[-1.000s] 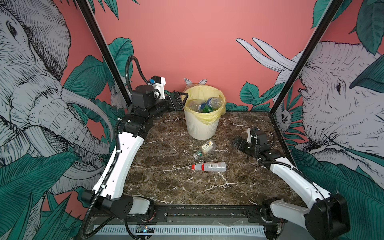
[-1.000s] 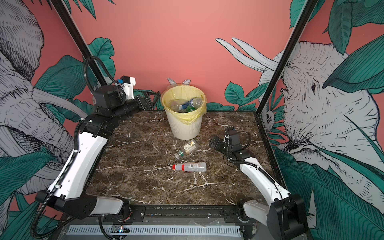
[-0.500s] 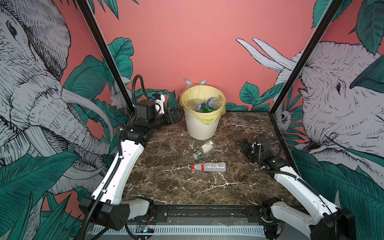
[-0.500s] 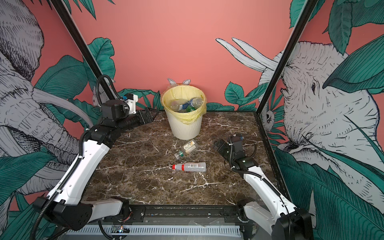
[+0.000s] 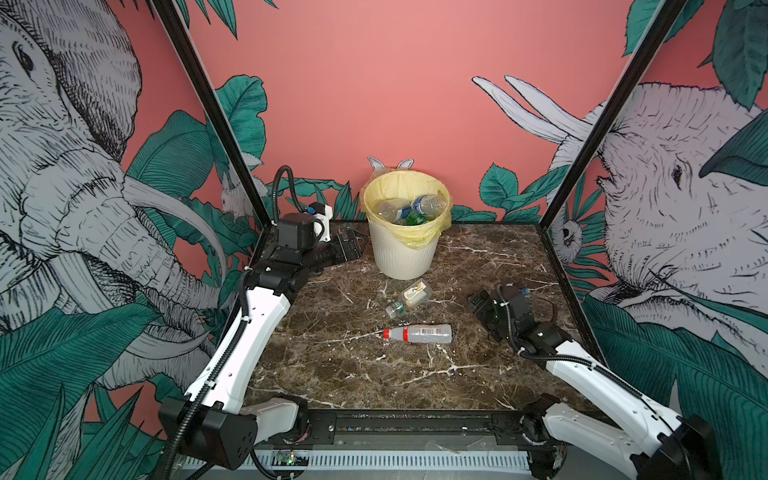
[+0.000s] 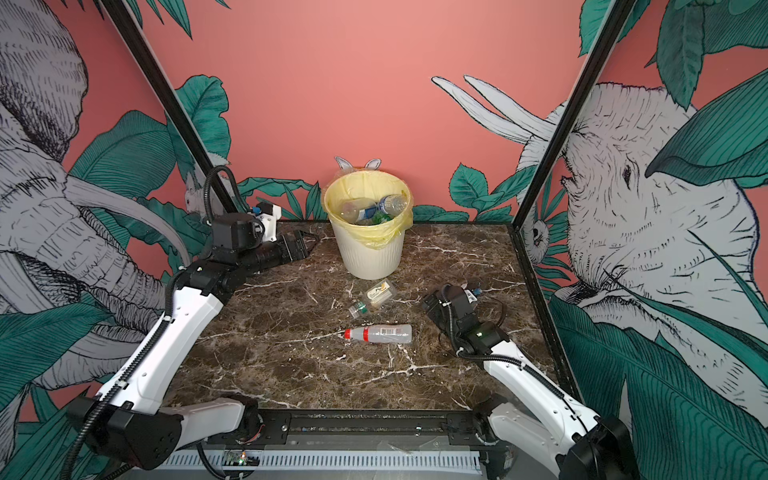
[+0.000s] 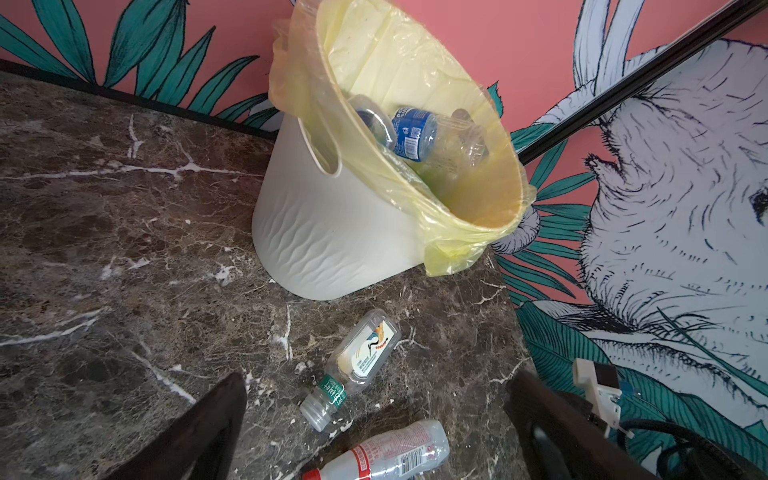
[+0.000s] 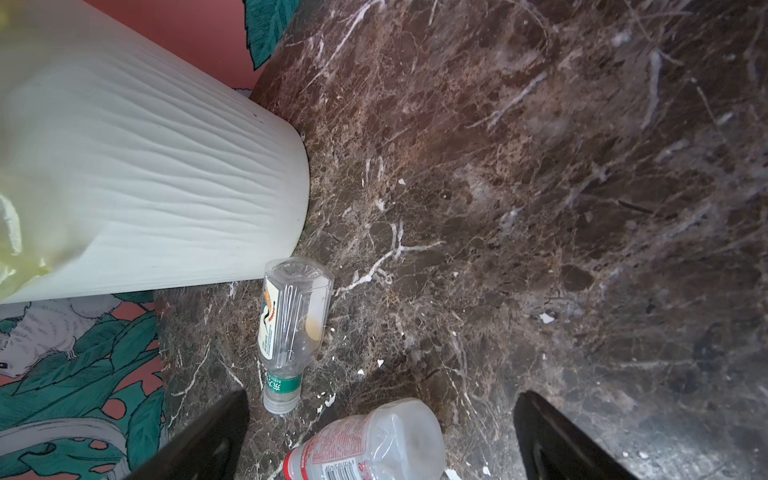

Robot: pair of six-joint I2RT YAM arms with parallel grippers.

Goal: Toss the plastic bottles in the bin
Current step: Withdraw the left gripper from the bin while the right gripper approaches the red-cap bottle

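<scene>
**Right wrist view: red-capped bottle lies base-first toward the right gripper**

Two bottles left on the table. Red-capped bottle on its side, low in the right wrist view, in the gap between the two dark fingers. Fingers spread wide, nothing between them but air; bottle sits ahead of and below the tips, not touched.

Both top views: its long axis runs across the table, cap toward the left arm's side, base toward the right gripper. That gripper is near the base end and set a little farther back toward the wall.

Short bottle, green band at the neck, also on its side, between the red-capped one and the bin. Neck points away from the bin, base close to the bin's foot; touching or not cannot be told.

Left gripper hangs beside the bin's wall on the left, well apart from both loose bottles. Its fingers are spread too, and empty.

Bin upright at the back, yellow bag over the rim; other bottles lie inside.

Judgement: right arm is the nearer one for the red-capped bottle. It faces the bottle nearly end-on, so the fingers likely need to come down astride the body, across the long axis.
</scene>
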